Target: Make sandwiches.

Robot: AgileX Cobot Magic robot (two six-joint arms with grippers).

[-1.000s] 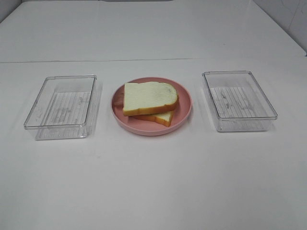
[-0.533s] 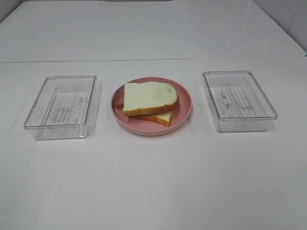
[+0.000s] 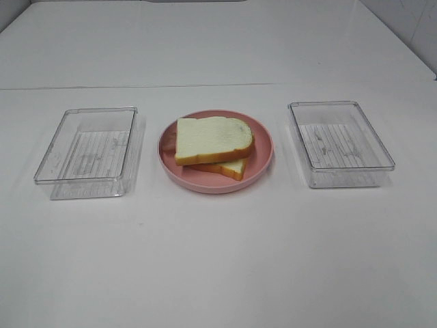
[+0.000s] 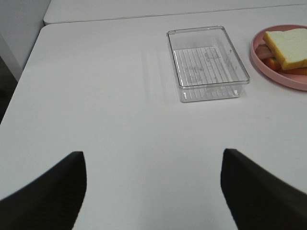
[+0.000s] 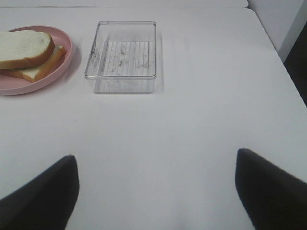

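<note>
Exterior high view, sandwich [image 3: 214,144] on pink plate [image 3: 263,164], well apart from both wide-open, empty grippers, left gripper [image 4: 152,191], right gripper [image 5: 154,194]

Plate [image 3: 263,158] as landmark: sandwich [image 3: 213,145] stacked on it; one tray [image 3: 87,152] to its left, another tray [image 3: 340,142] to its right, all on the table [image 3: 218,260].

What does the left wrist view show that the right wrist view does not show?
Only the left wrist view shows the left tray, the open left gripper above bare table, and a glimpse of filling under the bread at the plate's edge.

Only the right wrist view shows the right tray and the open right gripper, also holding nothing.

Both show the pink plate with the sandwich on it, each time cut off at the picture's edge, and the white table.
</note>
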